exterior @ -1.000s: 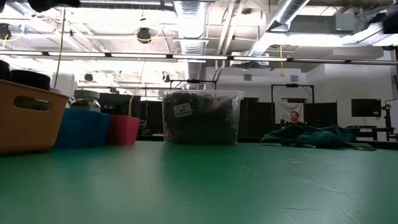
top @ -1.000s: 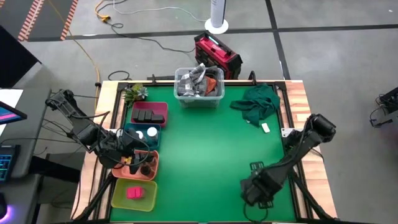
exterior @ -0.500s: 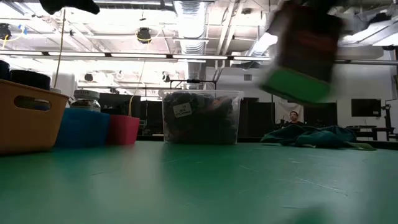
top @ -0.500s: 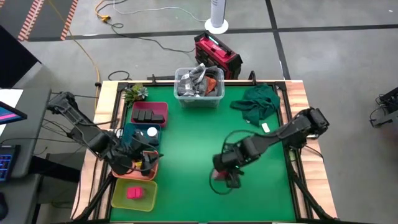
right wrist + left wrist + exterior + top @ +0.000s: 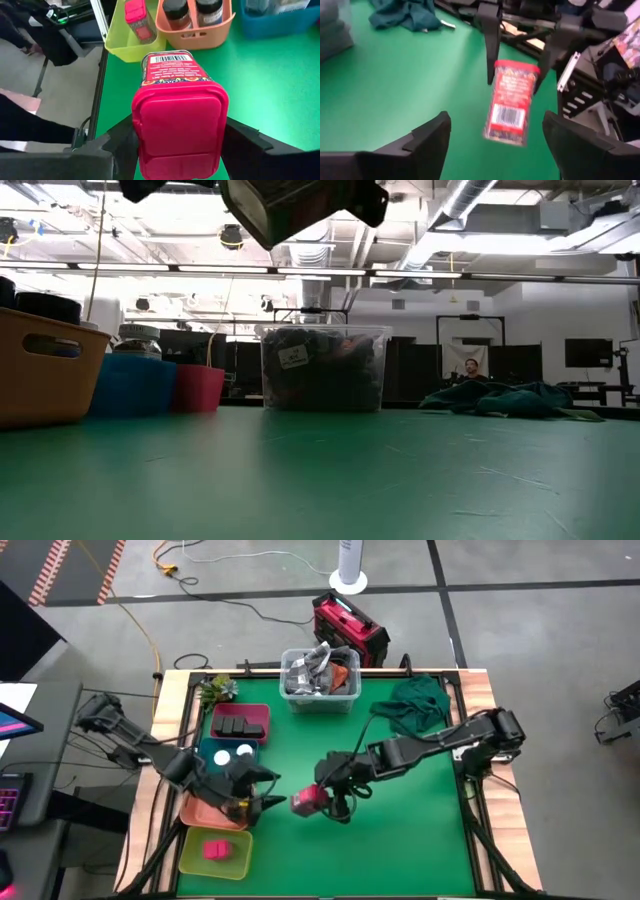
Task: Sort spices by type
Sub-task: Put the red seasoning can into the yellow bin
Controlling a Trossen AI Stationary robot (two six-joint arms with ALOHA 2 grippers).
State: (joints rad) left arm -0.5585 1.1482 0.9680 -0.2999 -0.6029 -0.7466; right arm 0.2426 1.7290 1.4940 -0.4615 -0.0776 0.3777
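Observation:
My right gripper (image 5: 320, 796) hangs over the green table (image 5: 400, 840) left of centre, shut on a pink-red rectangular spice box (image 5: 304, 802). My left gripper (image 5: 262, 790) is open just left of the box, fingers pointing at it without touching; the left wrist view shows the box (image 5: 510, 102) beyond its spread fingers. At the table's left edge stand four trays. A red one (image 5: 262, 712) holds black boxes and a blue one (image 5: 212, 748) white-topped jars. An orange one (image 5: 192, 36) holds dark jars. A yellow-green one (image 5: 117, 47) holds another pink-red box (image 5: 140, 20). My right gripper pinches the box between its two fingers at the red lid end (image 5: 515, 66), one finger (image 5: 489, 45) on each narrow side. The fingers come slanting down from the table's right side. The box is lifted clear of the table and tilts, its bottom end toward my left gripper.
A clear bin (image 5: 320, 680) of wrapped items stands at the far middle, and a teal cloth (image 5: 415, 705) lies at the far right with a small white piece (image 5: 427, 746) beside it. A small plant (image 5: 215, 690) sits at the far left corner. Bare green mat lies centre and right.
My right gripper has swung from the table's near right toward the left trays, rising and levelling out, with the pink-red box in its fingers. My left gripper has moved away from the orange tray toward the table's middle, meeting the box.

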